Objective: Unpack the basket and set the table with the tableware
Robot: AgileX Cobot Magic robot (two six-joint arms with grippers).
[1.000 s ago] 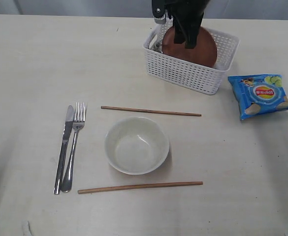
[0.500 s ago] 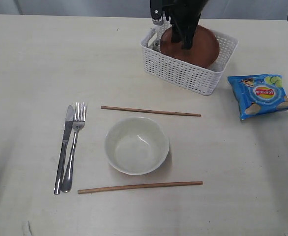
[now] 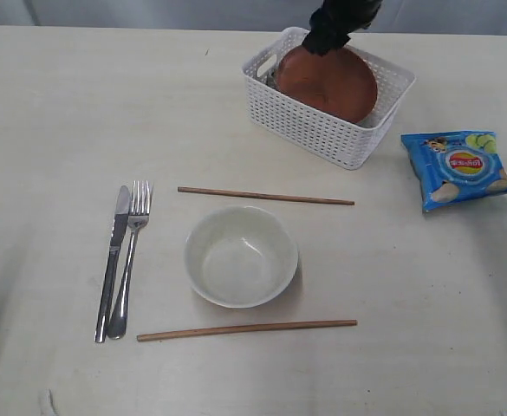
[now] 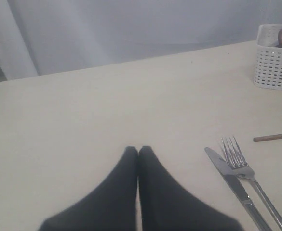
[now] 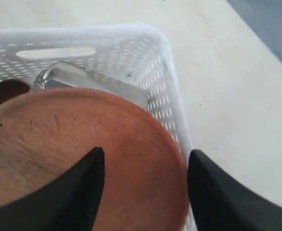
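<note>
The white basket (image 3: 309, 121) stands at the table's far side. The reddish-brown plate (image 3: 327, 82) leans inside it. My right gripper (image 3: 327, 42) hovers over the basket's back rim. In the right wrist view my right gripper (image 5: 145, 154) is open, one finger over the plate (image 5: 73, 144) and the other past its edge by the basket wall (image 5: 172, 91). The steel cup (image 5: 92, 82) and the dark red spoon (image 5: 6, 91) lie behind the plate. My left gripper (image 4: 138, 150) is shut and empty, well above the table (image 4: 107, 106). The knife (image 3: 113, 260), fork (image 3: 130, 256), bowl (image 3: 241, 256) and two chopsticks (image 3: 266, 196) (image 3: 246, 329) lie on the table.
A blue chip bag (image 3: 461, 169) lies to the right of the basket. In the left wrist view the knife (image 4: 232, 178) and fork (image 4: 242, 166) lie beside my left gripper, with the basket (image 4: 275, 67) far off.
My right gripper has risen and drawn back from the plate toward the far edge. The basket has slid a little to the left and away, and the plate has settled lower in it.
</note>
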